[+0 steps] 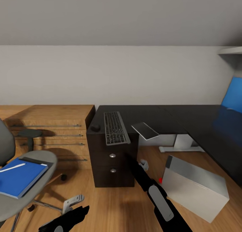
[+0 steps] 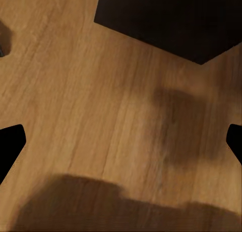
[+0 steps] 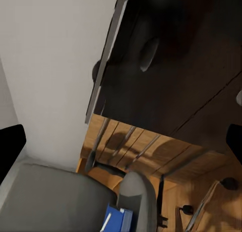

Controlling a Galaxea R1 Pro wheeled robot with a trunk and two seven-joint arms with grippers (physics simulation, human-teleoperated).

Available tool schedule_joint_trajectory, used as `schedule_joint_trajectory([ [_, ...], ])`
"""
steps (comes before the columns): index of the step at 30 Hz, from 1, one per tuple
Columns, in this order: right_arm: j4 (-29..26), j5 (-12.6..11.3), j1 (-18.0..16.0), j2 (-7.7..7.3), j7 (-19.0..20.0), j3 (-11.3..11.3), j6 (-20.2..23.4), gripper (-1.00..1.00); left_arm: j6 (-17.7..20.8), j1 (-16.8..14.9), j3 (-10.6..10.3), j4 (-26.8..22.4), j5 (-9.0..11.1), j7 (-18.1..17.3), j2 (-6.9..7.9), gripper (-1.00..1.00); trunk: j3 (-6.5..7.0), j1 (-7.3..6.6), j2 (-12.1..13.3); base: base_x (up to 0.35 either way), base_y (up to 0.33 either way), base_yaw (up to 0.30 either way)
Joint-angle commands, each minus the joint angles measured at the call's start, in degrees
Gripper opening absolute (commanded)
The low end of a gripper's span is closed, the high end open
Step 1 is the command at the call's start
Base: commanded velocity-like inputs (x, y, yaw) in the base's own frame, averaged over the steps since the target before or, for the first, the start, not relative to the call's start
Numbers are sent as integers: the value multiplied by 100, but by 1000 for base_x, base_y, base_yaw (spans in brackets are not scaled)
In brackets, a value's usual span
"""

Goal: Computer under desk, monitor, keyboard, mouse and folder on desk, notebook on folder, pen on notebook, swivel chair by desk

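Observation:
The black keyboard (image 1: 114, 128) lies on the left end of the dark desk (image 1: 161, 116), with the black mouse (image 1: 95, 128) at its left. The blue monitor (image 1: 233, 96) stands on the desk's right wing. On the floor lies the grey computer case (image 1: 195, 186). The grey swivel chair (image 1: 40, 158) at the left carries a blue folder (image 1: 18, 178) with a white pen (image 1: 11, 167) on it. My right gripper (image 1: 136, 163) is open, in front of the desk's drawers (image 3: 148, 53). My left gripper (image 2: 121, 141) is open low over the wooden floor.
A dark flat slab (image 1: 145, 130) with a light rim overhangs the desk's front edge beside the keyboard. A wooden dresser (image 1: 50, 131) stands against the wall between chair and desk. The chair's base legs (image 1: 72, 201) spread over the floor near my left arm.

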Motion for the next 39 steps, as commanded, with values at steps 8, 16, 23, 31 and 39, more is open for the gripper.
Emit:
schedule_joint_trajectory([
  [8,9,-59,-3,17,-6,20,30,100,19,0,3,49,57,41,-2,100,49,-63,118,180,58,0],
  [16,24,-67,-3,18,-23,20,35,100,19,0,0,63,65,44,-8,100,193,-239,439,8,3,0],
  [23,53,-73,-3,13,-32,7,50,100,12,0,-15,246,58,48,-4,100,211,-261,479,0,0,0],
  [31,93,-68,-3,18,-42,3,56,100,-586,0,-9,288,64,28,0,100,211,-261,479,128,0,0],
  [39,102,-68,-3,18,-43,3,56,100,-731,0,-7,292,66,24,-2,100,211,-261,479,116,42,0],
])
